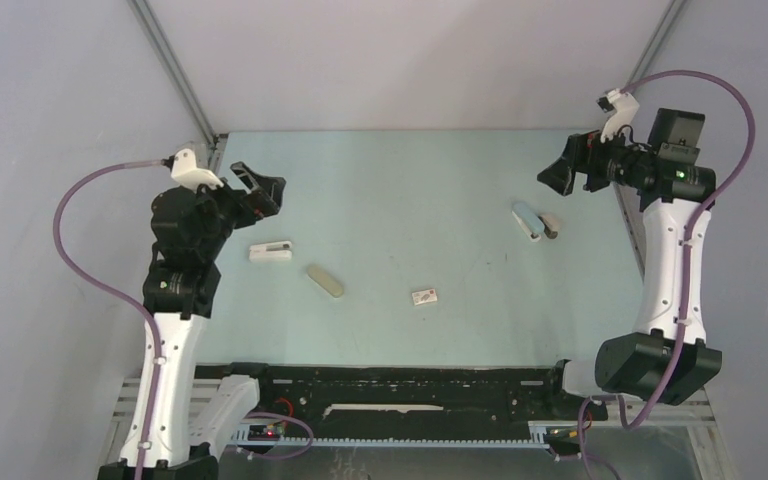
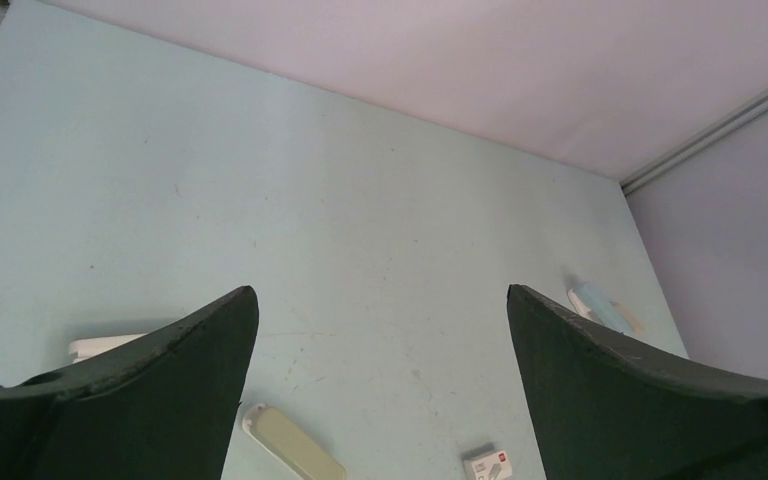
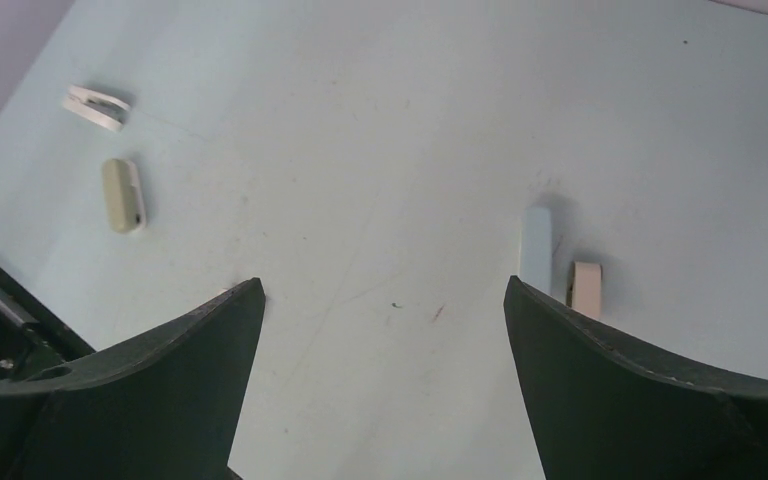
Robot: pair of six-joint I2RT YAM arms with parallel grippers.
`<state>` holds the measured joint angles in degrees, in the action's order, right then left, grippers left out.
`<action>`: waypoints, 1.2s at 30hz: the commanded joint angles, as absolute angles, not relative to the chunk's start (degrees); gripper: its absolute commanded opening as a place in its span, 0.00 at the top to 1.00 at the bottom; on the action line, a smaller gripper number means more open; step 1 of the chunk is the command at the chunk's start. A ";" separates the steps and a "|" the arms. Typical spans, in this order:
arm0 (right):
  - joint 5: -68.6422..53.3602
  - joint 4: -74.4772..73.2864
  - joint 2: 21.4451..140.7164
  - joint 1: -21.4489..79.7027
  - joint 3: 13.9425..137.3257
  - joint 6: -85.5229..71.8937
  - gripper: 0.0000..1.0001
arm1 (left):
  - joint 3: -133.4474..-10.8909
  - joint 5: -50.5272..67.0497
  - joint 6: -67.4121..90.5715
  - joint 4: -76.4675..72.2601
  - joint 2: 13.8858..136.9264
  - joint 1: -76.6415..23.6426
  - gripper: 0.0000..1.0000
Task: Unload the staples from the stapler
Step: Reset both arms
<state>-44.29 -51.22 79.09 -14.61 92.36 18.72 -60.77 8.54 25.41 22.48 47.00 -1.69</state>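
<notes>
The left gripper (image 2: 380,290) and right gripper (image 3: 384,283) hang high at the table's (image 1: 400,180) sides, jaws spread wide and empty, probably to leave the work in plain view; below lie a white stapler (image 1: 270,251), an olive stapler (image 1: 325,280), and a blue stapler (image 1: 527,221) just beside a beige stapler (image 1: 551,226); a small white box (image 1: 424,296) sits near; the staples are too small to make out, loose or loaded.

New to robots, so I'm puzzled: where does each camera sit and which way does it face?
Top: above and behind, looking down on the table; left arm and right arm show.
Left wrist: on its arm, facing far right; open left tool shows.
Right wrist: likewise, facing near left; open right tool shows.
Shared: all see the olive stapler.
</notes>
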 commanded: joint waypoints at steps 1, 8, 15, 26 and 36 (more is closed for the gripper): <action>-51.17 -48.40 76.49 -16.26 91.38 13.32 0.00 | -64.90 10.45 24.58 25.02 46.21 -0.19 0.00; -51.71 -44.31 76.69 -17.11 90.01 6.64 0.00 | -65.57 10.75 23.69 26.68 46.04 -0.18 0.00; -51.36 -42.09 76.32 -17.58 89.63 0.85 0.00 | -65.65 11.38 23.42 27.08 46.53 1.65 0.00; -53.52 -40.69 75.78 -18.91 88.74 -2.99 0.00 | -65.19 11.48 23.27 26.41 46.67 2.88 0.00; -54.31 -40.24 75.68 -19.51 87.89 -3.31 0.00 | -64.39 11.85 23.44 25.72 46.58 3.58 0.00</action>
